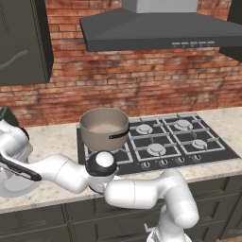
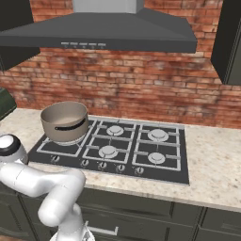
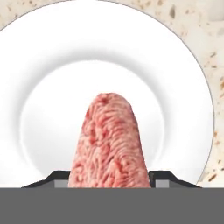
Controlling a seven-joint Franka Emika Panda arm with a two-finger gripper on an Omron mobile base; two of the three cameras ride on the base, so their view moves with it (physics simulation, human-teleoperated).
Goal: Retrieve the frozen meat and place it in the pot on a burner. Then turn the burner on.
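The frozen meat [image 3: 110,144], a pinkish-red streaked slab, stands close in the hand view between my two dark fingertips [image 3: 164,180]. My gripper [image 3: 109,183] is shut on it, above the middle of a round white plate [image 3: 39,65]. In the left base view my arm reaches far left over the plate [image 1: 16,186] on the counter. The grey-beige pot [image 1: 104,126] [image 2: 64,122], with nothing inside, sits on the left end of the black cooktop. Uncovered burners [image 1: 156,150] [image 2: 108,151] lie to its right, with knobs [image 1: 163,163] [image 2: 101,165] along the front edge.
A speckled beige counter [image 1: 52,137] [image 2: 212,164] runs on both sides of the cooktop. A dark range hood [image 1: 160,28] hangs above it against the brick wall. A dark green object [image 1: 7,116] stands at the counter's far left. Dark cabinets [image 1: 21,42] hang above.
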